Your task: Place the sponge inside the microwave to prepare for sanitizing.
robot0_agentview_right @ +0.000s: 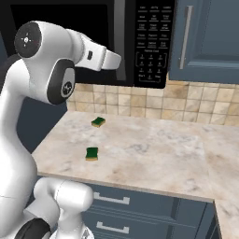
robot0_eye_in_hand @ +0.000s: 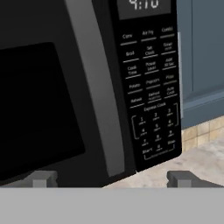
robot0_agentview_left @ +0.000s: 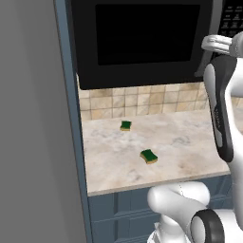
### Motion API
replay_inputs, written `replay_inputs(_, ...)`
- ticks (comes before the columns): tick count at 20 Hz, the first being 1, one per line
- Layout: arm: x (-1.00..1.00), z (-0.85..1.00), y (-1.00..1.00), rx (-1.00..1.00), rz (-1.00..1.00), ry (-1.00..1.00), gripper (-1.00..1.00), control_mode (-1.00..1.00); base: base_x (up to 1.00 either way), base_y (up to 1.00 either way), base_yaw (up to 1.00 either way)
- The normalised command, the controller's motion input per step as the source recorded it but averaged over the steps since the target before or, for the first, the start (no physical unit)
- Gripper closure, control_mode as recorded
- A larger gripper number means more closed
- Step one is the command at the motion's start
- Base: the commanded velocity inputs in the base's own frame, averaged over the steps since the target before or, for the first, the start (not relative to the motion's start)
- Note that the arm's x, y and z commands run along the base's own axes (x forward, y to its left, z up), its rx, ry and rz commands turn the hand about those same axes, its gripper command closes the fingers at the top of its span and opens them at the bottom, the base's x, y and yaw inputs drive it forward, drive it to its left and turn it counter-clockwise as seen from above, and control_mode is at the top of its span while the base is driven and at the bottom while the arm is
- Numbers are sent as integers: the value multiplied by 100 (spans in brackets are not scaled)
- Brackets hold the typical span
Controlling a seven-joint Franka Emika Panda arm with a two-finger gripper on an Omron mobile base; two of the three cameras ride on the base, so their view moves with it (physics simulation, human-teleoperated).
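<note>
I am holding the fingers spread wide and empty, facing the microwave beside its curved handle and keypad. The door is sitting closed. The sponge is lying on the table, well apart from another sponge.

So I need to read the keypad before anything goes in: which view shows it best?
The hand view: the keypad faces the camera close up, button rows and display visible, though the labels blur. The right base view shows it smaller and from slightly above, the left base view just a sliver at the top right corner.
</note>
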Motion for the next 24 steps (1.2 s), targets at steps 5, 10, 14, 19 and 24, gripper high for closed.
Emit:
replay_inputs(5, 9, 0, -8, 0, 0, 4, -100, -100, 0, 0, 0)
replay_inputs(10, 32, 0, 0, 0, 0, 17, -100, -100, 0, 0, 0)
replay_inputs(14, 38, 0, 0, 0, 1, 13, -100, -100, 0, 0, 0)
replay_inputs(19, 34, 0, 0, 0, 5, 0, -100, -100, 0, 0, 0)
replay_inputs(24, 28, -4, -2, 0, 8, 0, -100, -100, 0, 0, 0)
